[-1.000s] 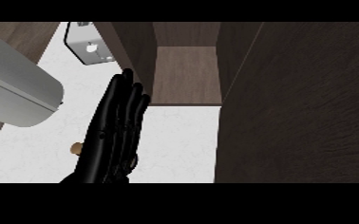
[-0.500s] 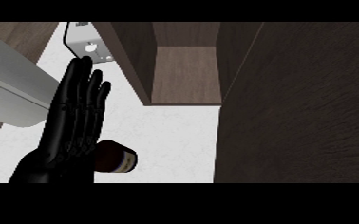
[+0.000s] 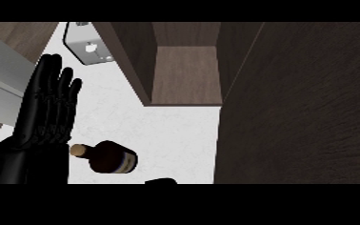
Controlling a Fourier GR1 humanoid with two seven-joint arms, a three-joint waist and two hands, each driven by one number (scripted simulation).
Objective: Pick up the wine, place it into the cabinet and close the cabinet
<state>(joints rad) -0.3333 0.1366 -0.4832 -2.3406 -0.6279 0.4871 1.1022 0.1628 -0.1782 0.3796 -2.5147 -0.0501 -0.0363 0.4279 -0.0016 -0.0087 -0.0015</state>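
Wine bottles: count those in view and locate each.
1. The wine bottle sits on the white counter, beside the left hand, before the open cabinet. Others may be hidden.

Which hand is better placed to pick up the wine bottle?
Left. The left hand is open beside the wine bottle on the counter; the right hand shows only a dark tip at the lower edge.
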